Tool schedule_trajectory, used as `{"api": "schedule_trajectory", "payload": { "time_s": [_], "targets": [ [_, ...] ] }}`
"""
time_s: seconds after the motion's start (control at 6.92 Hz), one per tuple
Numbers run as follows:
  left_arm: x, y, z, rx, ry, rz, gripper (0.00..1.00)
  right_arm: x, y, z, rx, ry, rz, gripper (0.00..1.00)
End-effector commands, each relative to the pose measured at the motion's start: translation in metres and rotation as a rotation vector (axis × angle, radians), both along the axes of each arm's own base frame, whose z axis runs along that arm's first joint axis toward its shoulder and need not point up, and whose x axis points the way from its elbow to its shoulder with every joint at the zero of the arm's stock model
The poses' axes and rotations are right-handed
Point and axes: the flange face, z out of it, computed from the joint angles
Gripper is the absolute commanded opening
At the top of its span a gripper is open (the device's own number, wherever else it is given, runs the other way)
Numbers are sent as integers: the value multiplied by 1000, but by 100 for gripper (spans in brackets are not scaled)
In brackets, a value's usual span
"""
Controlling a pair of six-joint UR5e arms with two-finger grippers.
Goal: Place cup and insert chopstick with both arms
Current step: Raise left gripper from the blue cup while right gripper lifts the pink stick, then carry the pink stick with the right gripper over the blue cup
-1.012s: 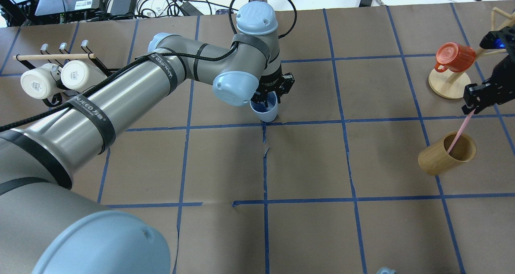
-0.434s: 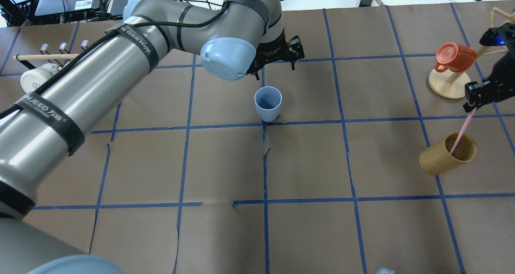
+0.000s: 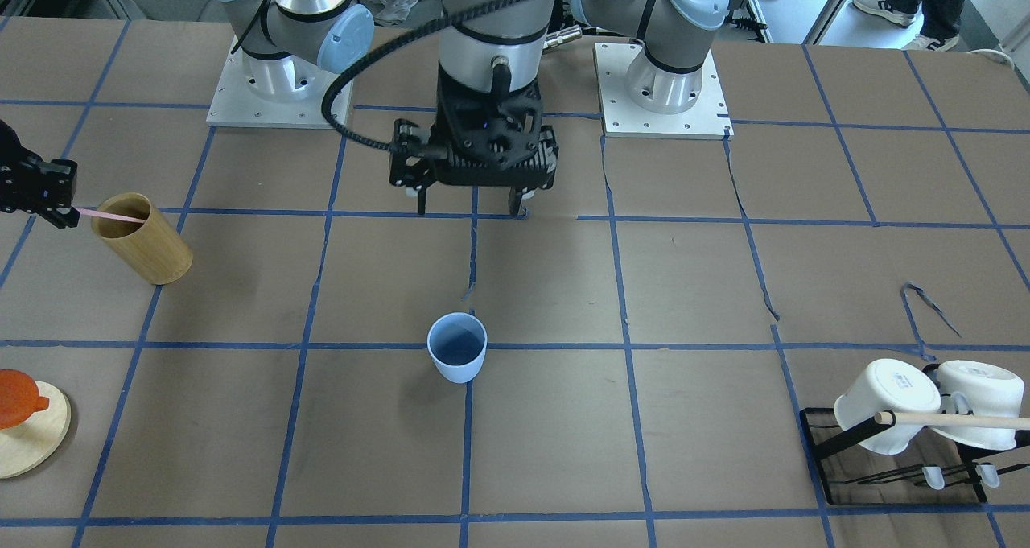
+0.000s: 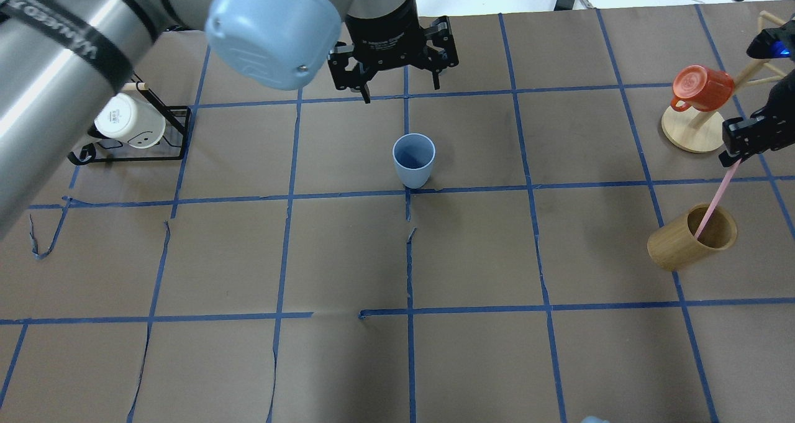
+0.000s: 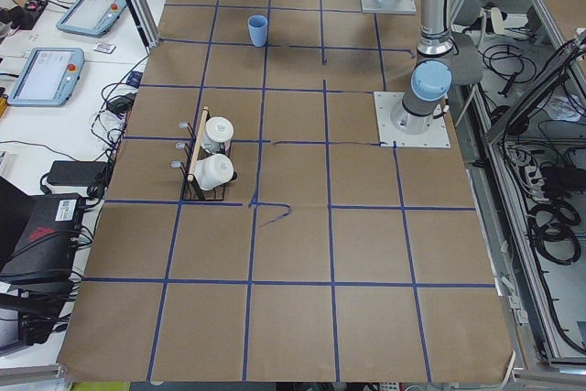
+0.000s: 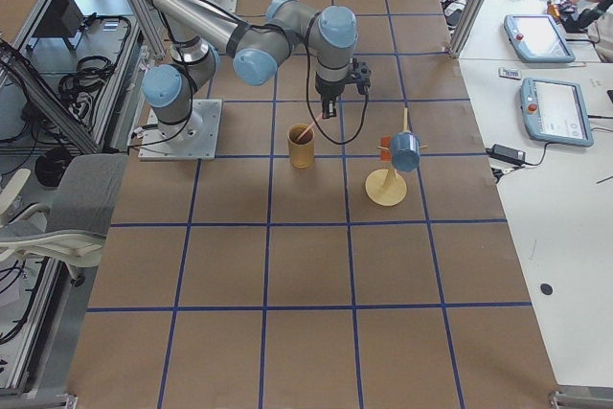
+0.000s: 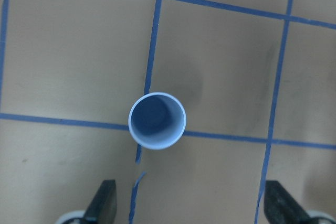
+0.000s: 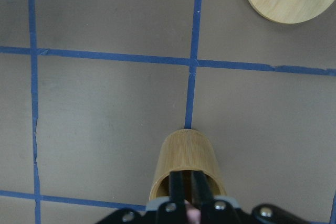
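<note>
The light-blue cup (image 4: 413, 160) stands upright and free on the table's middle, beside a blue tape crossing; it also shows in the front view (image 3: 457, 358) and straight below the left wrist camera (image 7: 157, 121). My left gripper (image 4: 400, 87) is open and empty, raised above the table, on the far side of the cup in the overhead view (image 3: 468, 208). My right gripper (image 4: 731, 156) is shut on the top of the pale-pink chopstick (image 4: 714, 202), whose lower end is inside the tan bamboo cylinder (image 4: 692, 236). The cylinder fills the bottom of the right wrist view (image 8: 188, 169).
An orange mug (image 4: 702, 87) hangs on a wooden stand (image 4: 689, 134) just beyond the right gripper. A black rack with white mugs (image 4: 130, 122) and a wooden rod (image 3: 953, 419) stands at the table's left end.
My left gripper let go of the cup, opened, rose and drew back from it; the cup stays standing. My right gripper has lifted the chopstick a little higher in the bamboo cylinder.
</note>
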Motion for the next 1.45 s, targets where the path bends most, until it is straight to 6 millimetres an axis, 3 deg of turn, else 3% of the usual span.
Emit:
{"api": "schedule_trajectory", "payload": {
  "time_s": [0.0,0.14,0.29,0.43,0.58,0.72,0.87,1.01,1.16,1.3],
  "targets": [
    [89,22,14,97,-67,-118,100,14,-2,73,-1,4,24,0],
    [132,25,15,104,-53,-181,100,16,-2,106,-11,7,29,0],
    [135,42,12,93,-60,-188,100,32,-6,136,-48,25,61,0],
    [142,53,12,89,-64,-186,100,66,-10,160,-78,38,102,0],
    [147,54,12,86,-65,-183,100,119,-15,168,-95,35,55,0],
    [152,53,14,82,-63,-172,100,192,-24,157,-101,24,-7,0],
    [181,38,15,61,-56,-123,100,283,-40,145,-208,19,11,0],
    [191,37,18,53,-47,-120,100,354,-38,135,-268,-15,7,0],
    [192,38,18,54,-51,-119,100,394,-36,126,-308,-42,-5,0],
    [196,38,18,54,-48,-112,100,418,-34,120,-328,-62,-20,0]
  ]
}}
